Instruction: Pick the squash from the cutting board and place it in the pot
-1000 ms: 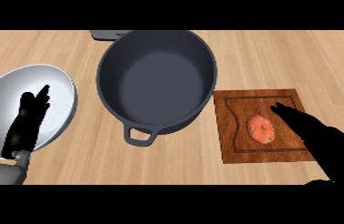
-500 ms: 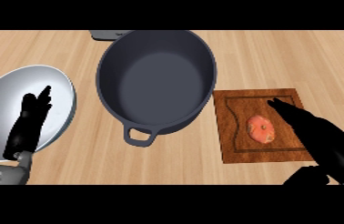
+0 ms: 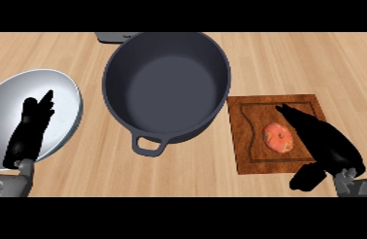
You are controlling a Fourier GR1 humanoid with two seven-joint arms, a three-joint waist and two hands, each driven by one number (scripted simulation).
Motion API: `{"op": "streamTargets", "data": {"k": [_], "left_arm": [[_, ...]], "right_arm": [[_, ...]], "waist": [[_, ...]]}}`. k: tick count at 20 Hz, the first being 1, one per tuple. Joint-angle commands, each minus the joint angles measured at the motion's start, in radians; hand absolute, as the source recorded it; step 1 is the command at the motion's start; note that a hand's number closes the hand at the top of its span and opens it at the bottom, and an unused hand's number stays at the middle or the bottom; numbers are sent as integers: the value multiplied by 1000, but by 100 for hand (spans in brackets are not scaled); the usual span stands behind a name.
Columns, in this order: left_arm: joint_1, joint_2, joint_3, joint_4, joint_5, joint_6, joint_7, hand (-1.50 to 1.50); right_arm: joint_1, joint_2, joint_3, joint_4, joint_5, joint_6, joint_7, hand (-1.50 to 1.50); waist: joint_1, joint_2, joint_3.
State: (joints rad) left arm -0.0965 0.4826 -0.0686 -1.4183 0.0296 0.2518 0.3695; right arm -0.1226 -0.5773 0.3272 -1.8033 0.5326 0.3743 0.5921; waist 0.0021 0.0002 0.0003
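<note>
hands: two, both open (image 3: 321,141) (image 3: 30,131) | one squash (image 3: 278,137) | one cutting board (image 3: 247,136) | one pot (image 3: 168,85)

The squash (image 3: 278,137) I must pick is a small orange-pink piece, rounded and a little longer than wide, with a darker spot near its middle. It lies flat on the cutting board (image 3: 251,136), inside the groove that runs around the board, near the board's middle. The cutting board is dark brown wood, rectangular, and sits near the counter's right side. The pot (image 3: 167,85) is dark grey and oval, with a loop handle at its near end. It stands upright just beside the board's left edge, and nothing lies in it.
</note>
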Motion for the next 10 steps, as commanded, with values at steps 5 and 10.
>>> {"op": "streamTargets", "data": {"k": [5,10], "left_arm": [[58,-4,65,-93,-17,-71,34,0],[19,-89,63,-22,-100,-53,3,0]], "right_arm": [[-33,124,3,183,168,-69,-124,-150],[-62,156,-54,188,192,35,-91,-150]], "waist": [[5,-1,0],[0,0,0]]}}
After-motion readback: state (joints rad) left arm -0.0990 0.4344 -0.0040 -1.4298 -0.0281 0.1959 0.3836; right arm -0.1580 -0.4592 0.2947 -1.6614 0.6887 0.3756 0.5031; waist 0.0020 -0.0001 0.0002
